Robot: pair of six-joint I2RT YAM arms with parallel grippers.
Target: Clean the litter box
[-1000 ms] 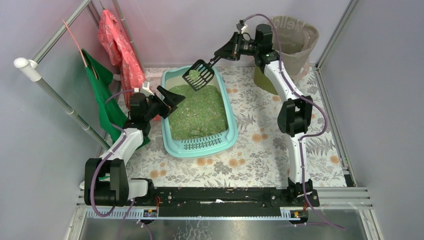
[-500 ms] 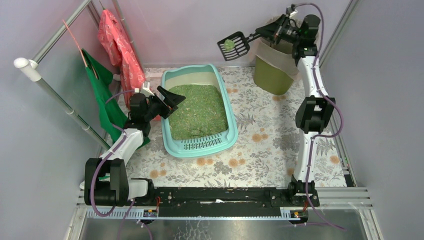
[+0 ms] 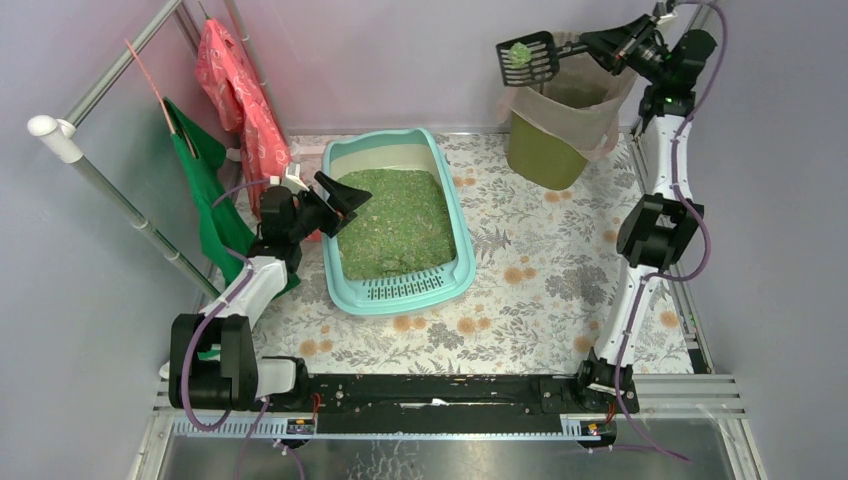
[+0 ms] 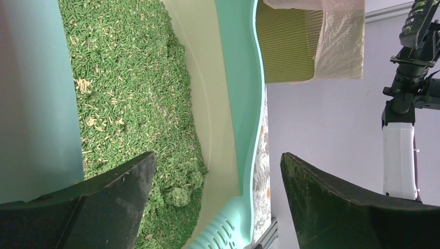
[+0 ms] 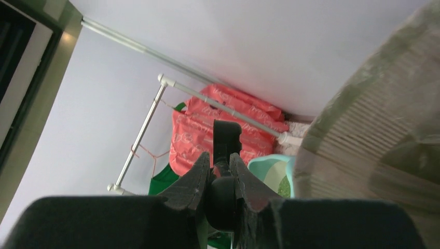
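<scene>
While its slotted grille step faces our bases, the litter box (image 3: 459, 228) lies left of centre on the floral mat (image 3: 540, 280), its long axis running near to far with a slight tilt. A red bag (image 3: 245, 110) and a green bag (image 3: 205, 190) hang to its left, and the lined olive bin (image 3: 540, 150) stands at far right. Our left gripper (image 3: 343, 192) hovers, fingers apart, over the box's left rim. Our right gripper (image 3: 608, 42), clamped on the handle of the scoop (image 3: 530, 57), holds a green clump by the bin's left rim, well apart from the box.

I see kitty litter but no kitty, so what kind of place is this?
Probably a robot test booth dressed like a home corner: bare walls and metal rails surround a flowered mat holding the litter box and a lined bin.
</scene>
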